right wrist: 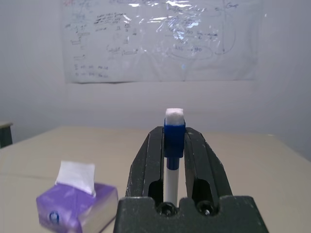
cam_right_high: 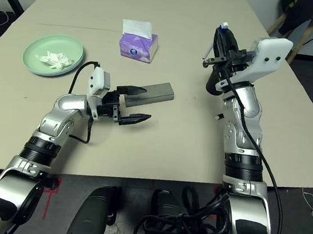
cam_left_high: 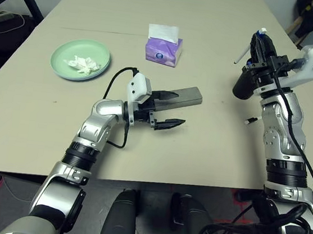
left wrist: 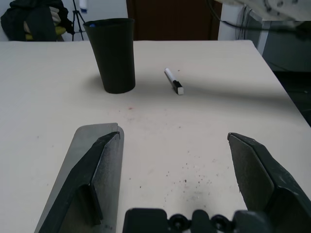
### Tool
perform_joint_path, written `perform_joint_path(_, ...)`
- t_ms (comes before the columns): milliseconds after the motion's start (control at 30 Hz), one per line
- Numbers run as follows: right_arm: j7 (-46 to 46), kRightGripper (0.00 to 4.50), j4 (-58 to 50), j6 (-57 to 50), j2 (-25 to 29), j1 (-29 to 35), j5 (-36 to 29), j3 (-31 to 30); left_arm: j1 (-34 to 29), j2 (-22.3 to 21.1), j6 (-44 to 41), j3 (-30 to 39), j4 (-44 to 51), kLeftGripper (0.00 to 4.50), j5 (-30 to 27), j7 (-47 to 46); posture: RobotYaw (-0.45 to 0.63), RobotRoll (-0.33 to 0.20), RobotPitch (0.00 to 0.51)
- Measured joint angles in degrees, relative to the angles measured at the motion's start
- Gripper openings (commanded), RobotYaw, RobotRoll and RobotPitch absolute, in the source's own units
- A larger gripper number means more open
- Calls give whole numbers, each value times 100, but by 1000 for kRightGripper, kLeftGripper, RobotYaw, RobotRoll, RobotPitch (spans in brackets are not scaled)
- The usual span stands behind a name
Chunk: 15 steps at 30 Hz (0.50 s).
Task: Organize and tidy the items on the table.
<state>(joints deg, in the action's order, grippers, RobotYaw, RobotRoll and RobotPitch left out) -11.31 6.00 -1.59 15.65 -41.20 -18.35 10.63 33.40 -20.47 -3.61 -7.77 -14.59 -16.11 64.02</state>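
Blue-capped white pen sits pinched between your right gripper fingers, cap tip poking just past the fingertips, lifted off the table; black cup stands upright on the table just below and beside that raised claw; a short black-tipped white pen piece lies near the cup. Your left gripper hovers low with its fingers spread wide; one finger lies over the near end of the grey oblong glasses case, the other is clear of it. Well beyond the left claw you see the purple tissue box, and off to its outer side the mint green plate holding the crumpled white tissue.
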Motion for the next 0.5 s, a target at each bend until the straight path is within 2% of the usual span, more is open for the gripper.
perform_joint_path(233, 571, 421, -8, -1589, 303, -750, -143, 291, 14, -48, -6, 8, 0, 4500, -4, 30, 60, 0, 105)
perform_joint_path(500, 888, 421, -2, -2702, 516, -1012, -175, 432, 14, -41, -6, 11, 0, 4500, -5, 29, 65, 0, 104)
